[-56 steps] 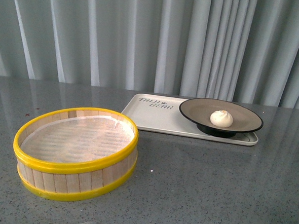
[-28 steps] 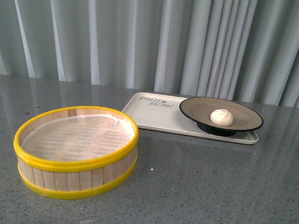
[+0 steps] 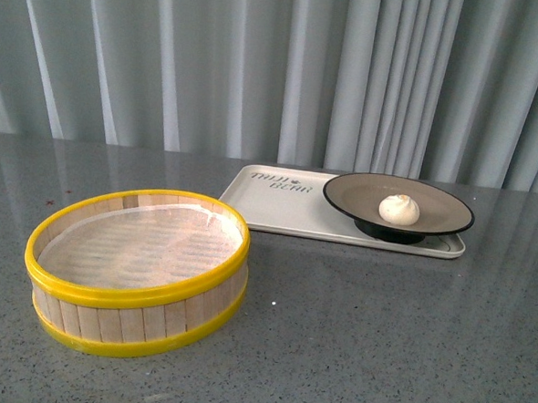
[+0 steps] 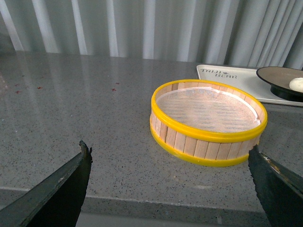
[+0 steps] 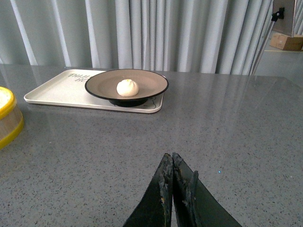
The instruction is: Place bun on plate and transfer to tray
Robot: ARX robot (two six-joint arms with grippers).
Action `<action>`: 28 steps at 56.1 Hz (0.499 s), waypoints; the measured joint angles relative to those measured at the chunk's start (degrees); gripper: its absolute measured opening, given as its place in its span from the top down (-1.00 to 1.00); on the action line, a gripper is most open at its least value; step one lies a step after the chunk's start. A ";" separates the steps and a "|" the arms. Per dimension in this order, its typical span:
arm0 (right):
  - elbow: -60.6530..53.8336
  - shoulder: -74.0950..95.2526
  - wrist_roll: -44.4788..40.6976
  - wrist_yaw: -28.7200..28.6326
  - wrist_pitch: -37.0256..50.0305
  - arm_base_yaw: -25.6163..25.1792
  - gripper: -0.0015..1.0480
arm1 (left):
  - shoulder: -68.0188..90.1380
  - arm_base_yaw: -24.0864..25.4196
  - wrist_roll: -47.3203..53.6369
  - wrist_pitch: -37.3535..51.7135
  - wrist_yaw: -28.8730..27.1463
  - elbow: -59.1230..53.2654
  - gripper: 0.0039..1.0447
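The cream-white bun (image 3: 399, 209) (image 5: 127, 87) lies inside the brown, black-rimmed plate (image 3: 434, 198) (image 5: 147, 80). That plate stands on the right end of the cream tray (image 3: 287, 207) (image 5: 57, 92) at the back of the table. Neither arm shows in the front view. In the left wrist view my left gripper (image 4: 169, 153) is open, its dark fingers (image 4: 71, 182) wide apart near the table's front edge, well short of the tray (image 4: 227, 75). My right gripper (image 5: 171, 156) is shut on nothing, low over the bare table and far from the plate.
A round wooden steamer basket (image 3: 137, 271) (image 4: 208, 123) with yellow rims and a white liner sits at the front left, nothing inside it. Grey pleated curtains (image 3: 277, 65) hang behind the grey speckled table (image 3: 379, 336). A cardboard box (image 5: 286, 41) is far off in the right wrist view.
The whole front view has shifted very slightly. The bun, plate and tray stay where they were.
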 joint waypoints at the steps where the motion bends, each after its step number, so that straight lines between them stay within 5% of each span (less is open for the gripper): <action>1: 0.00 -0.68 -0.02 0.00 -0.68 0.00 0.96 | 0.00 0.00 0.02 0.00 0.00 0.00 -0.88; 28: 0.00 -8.46 0.00 0.00 -8.39 0.00 0.96 | 0.00 0.00 0.00 0.00 0.00 0.00 -0.88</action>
